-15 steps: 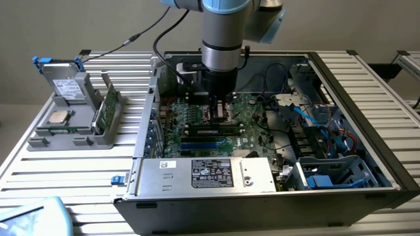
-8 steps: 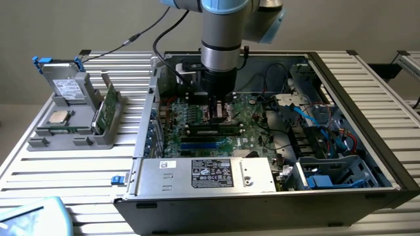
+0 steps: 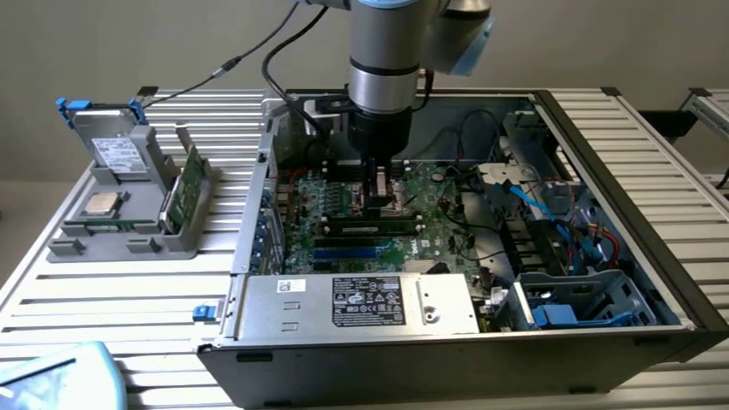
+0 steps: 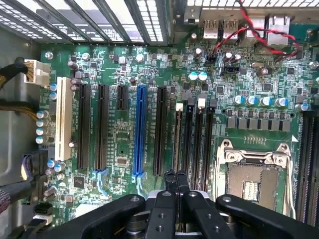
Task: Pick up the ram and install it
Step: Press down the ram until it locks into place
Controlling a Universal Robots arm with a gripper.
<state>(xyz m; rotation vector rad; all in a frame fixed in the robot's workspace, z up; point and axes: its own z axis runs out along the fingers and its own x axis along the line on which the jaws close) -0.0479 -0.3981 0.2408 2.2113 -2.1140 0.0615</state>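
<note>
The ram [image 3: 370, 227] is a long dark-green stick lying level in one of the black memory slots on the motherboard [image 3: 341, 201] inside the open computer case. In the wrist view the ram [image 4: 177, 142] shows edge-on in the slot nearest the long expansion slots. My gripper [image 3: 381, 198] hangs straight down over the board, just behind the ram in the exterior view. Its black fingers [image 4: 169, 181] are pressed together with nothing visible between them, and the gripper [image 4: 174, 178] lines up with one end of the ram's slot.
A silver processor socket [image 4: 254, 179] sits beside the memory slots. The grey power supply [image 3: 358, 301] fills the case's near side, and loose cables [image 3: 535, 205] lie on the exterior view's right. On the table's left, a grey tray [image 3: 114, 239] holds a processor chip [image 3: 102, 203] and a green card [image 3: 183, 192].
</note>
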